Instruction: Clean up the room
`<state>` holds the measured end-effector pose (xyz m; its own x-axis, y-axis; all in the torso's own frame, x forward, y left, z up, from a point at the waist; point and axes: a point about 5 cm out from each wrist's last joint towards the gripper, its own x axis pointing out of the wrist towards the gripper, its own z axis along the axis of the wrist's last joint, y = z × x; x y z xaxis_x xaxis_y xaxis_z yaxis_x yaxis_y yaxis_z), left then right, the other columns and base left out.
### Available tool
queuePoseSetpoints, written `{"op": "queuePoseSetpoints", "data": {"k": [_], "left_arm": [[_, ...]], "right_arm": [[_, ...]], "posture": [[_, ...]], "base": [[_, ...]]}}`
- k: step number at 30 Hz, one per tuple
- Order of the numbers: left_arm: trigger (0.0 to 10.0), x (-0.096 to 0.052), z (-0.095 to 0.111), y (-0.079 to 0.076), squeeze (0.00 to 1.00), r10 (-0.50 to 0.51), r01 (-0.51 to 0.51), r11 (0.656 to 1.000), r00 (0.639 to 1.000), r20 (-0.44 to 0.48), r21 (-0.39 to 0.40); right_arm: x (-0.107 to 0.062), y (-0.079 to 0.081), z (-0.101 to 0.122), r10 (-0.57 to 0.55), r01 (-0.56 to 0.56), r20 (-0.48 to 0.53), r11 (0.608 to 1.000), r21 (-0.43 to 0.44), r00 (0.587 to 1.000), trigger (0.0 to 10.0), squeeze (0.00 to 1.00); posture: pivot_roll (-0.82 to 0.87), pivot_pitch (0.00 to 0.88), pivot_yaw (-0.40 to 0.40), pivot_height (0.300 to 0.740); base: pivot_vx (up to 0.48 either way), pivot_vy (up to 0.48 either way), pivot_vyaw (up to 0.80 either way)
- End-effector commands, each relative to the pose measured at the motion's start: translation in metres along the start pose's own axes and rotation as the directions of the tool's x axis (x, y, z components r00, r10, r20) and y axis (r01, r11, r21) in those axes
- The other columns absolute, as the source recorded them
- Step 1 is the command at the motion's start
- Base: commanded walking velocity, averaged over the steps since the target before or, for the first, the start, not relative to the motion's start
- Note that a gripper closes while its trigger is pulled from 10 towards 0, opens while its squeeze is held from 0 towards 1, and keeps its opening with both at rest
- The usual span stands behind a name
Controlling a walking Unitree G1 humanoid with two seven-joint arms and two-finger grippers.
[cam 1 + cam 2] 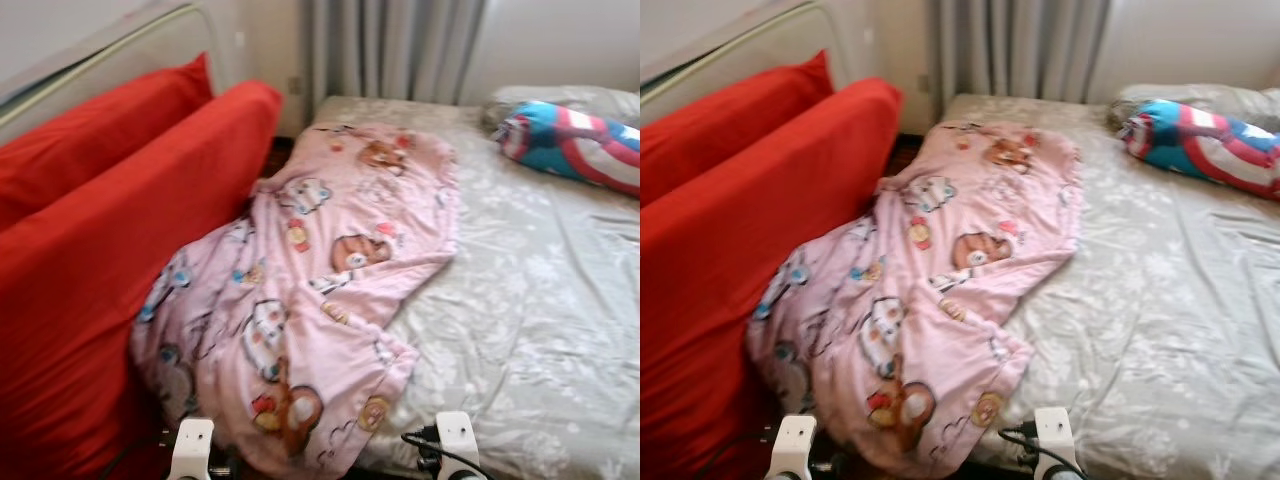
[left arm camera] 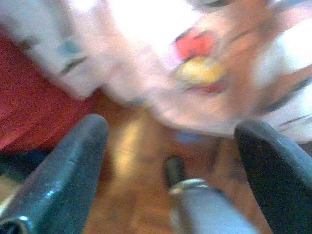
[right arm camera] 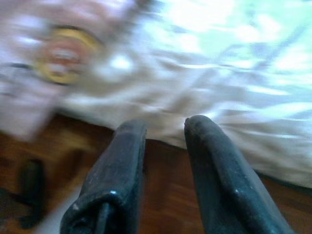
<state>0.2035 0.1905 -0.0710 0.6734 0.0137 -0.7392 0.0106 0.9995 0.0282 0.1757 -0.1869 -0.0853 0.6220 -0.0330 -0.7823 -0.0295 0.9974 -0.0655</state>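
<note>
So there's a pink cartoon-print blanket point(image 1: 300, 290) rumpled across the near left side of the bed point(image 1: 540, 320), one edge bunched against the red cushions point(image 1: 110, 230) and its lower corner hanging off the bed's edge. A striped blue-and-red pillow point(image 1: 580, 145) sits at the far right. Left gripper point(image 2: 170, 146) hovers low over the wood floor point(image 2: 136, 195) just under the blanket's edge, fingers spread wide, holding nothing. Right gripper point(image 3: 165, 131) is by the bed's edge, fingers close together, a narrow gap between them, empty.

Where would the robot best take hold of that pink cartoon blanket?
Probably the near corner of the pink blanket, coming from the foot of the bed. That corner lies as a loose flap over the bed's edge, closest to both pincers, so fingers could pinch its hem rather than flat cloth.
</note>
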Motion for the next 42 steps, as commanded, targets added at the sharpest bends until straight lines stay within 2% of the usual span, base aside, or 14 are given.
{"op": "queuePoseSetpoints", "data": {"k": [1, 9, 15, 18, 20, 22, 24, 27, 28, 29, 30, 32, 38, 42], "left_arm": [[10.0, -0.004, -0.012, 0.01, 0.0, 0.031, -0.031, 1.0, 0.999, -0.038, -0.002], [10.0, -0.004, -0.011, 0.011, 0.0, 0.033, -0.033, 0.999, 0.999, -0.028, -0.002], [10.0, -0.005, -0.009, 0.012, 0.0, 0.045, -0.045, 0.999, 0.999, 0.016, -0.02], [10.0, -0.006, -0.005, 0.012, 0.0, 0.05, -0.048, 0.998, 0.996, 0.071, -0.039], [10.0, -0.007, 0.001, 0.012, 0.0, 0.053, -0.043, 0.997, 0.986, 0.156, -0.069], [10.0, -0.008, 0.002, 0.012, 0.0, 0.055, -0.041, 0.996, 0.981, 0.184, -0.075], [10.0, -0.01, 0.007, 0.012, 0.0, 0.044, -0.025, 0.996, 0.968, 0.247, -0.081], [10.0, -0.011, 0.01, 0.011, 0.0, 0.028, -0.013, 0.998, 0.959, 0.281, -0.056], [10.0, -0.012, 0.012, 0.011, 0.0, 0.015, 0.0, 0.999, 0.953, 0.304, -0.051], [10.0, -0.007, 0.064, 0.01, 0.0, 0.008, -0.004, 1.0, 0.889, 0.457, -0.009], [10.0, -0.008, 0.095, 0.009, 0.0, 0.002, -0.006, 1.0, 0.843, 0.538, 0.005], [10.0, -0.019, 0.13, 0.009, 0.0, 0.013, -0.034, 0.999, 0.738, 0.675, 0.018], [10.0, -0.036, 0.135, 0.007, 0.0, 0.032, -0.016, 0.999, 0.653, 0.757, -0.028], [10.0, -0.04, 0.129, 0.009, 0.0, 0.028, -0.007, 0.999, 0.648, 0.761, -0.032]], "right_arm": [[0.002, 0.007, 0.007, 0.025, -0.025, 0.025, 1.0, 0.0, 0.999, 10.0, 0.0], [0.003, 0.011, 0.011, 0.044, -0.045, 0.04, 0.999, 0.025, 0.998, 10.0, 0.0], [0.006, 0.013, 0.028, 0.048, -0.051, 0.098, 0.998, 0.031, 0.994, 10.0, 0.0], [0.007, 0.014, 0.045, 0.05, -0.058, 0.165, 0.997, 0.042, 0.985, 10.0, 0.0], [0.008, 0.015, 0.071, 0.056, -0.075, 0.279, 0.995, 0.059, 0.959, 10.0, 0.0], [0.008, 0.014, 0.079, 0.055, -0.078, 0.318, 0.995, 0.06, 0.947, 10.0, 0.0], [0.005, 0.014, 0.105, 0.06, -0.093, 0.438, 0.994, 0.055, 0.897, 10.0, 0.0], [0.001, 0.014, 0.121, 0.066, -0.105, 0.518, 0.993, 0.046, 0.853, 10.0, 0.0], [-0.003, 0.015, 0.131, 0.069, -0.115, 0.572, 0.992, 0.044, 0.817, 10.0, 0.0], [-0.006, 0.015, 0.137, 0.069, -0.119, 0.617, 0.992, 0.04, 0.784, 10.0, 0.0], [-0.008, 0.015, 0.14, 0.069, -0.121, 0.634, 0.992, 0.039, 0.77, 10.0, 0.0], [-0.012, 0.015, 0.141, 0.076, -0.123, 0.664, 0.992, 0.025, 0.744, 10.0, 0.0], [-0.014, 0.016, 0.122, 0.078, -0.127, 0.658, 0.992, 0.027, 0.749, 10.0, 0.0], [-0.016, 0.017, 0.118, 0.072, -0.128, 0.662, 0.991, 0.036, 0.746, 10.0, 0.0]], "posture": [[-0.04, 0.06, -0.009, 0.74], [-0.04, 0.066, -0.007, 0.74], [-0.03, 0.072, -0.007, 0.74], [-0.04, 0.078, -0.004, 0.74], [-0.04, 0.082, -0.004, 0.74], [-0.04, 0.083, -0.005, 0.74], [-0.03, 0.085, -0.006, 0.74], [-0.03, 0.085, -0.006, 0.74], [-0.04, 0.084, -0.006, 0.74], [-0.05, 0.08, -0.004, 0.74], [-0.06, 0.08, -0.003, 0.74], [-0.07, 0.081, -0.002, 0.74], [-0.06, 0.081, -0.003, 0.74], [-0.06, 0.076, -0.005, 0.74]], "base": [[0.0, 0.0, 0.0], [0.0, 0.0, 0.36], [0.0, 0.0, 0.0], [0.0, 0.0, 0.0], [0.0, 0.0, 0.0], [0.0, 0.0, 0.0], [0.0, 0.0, 0.0], [0.0, 0.0, 0.0], [0.0, 0.0, 0.0], [0.0, 0.0, 0.0], [0.0, 0.0, 0.0], [0.0, 0.0, 0.0], [0.0, 0.0, 0.0], [0.0, 0.0, 0.0]]}}
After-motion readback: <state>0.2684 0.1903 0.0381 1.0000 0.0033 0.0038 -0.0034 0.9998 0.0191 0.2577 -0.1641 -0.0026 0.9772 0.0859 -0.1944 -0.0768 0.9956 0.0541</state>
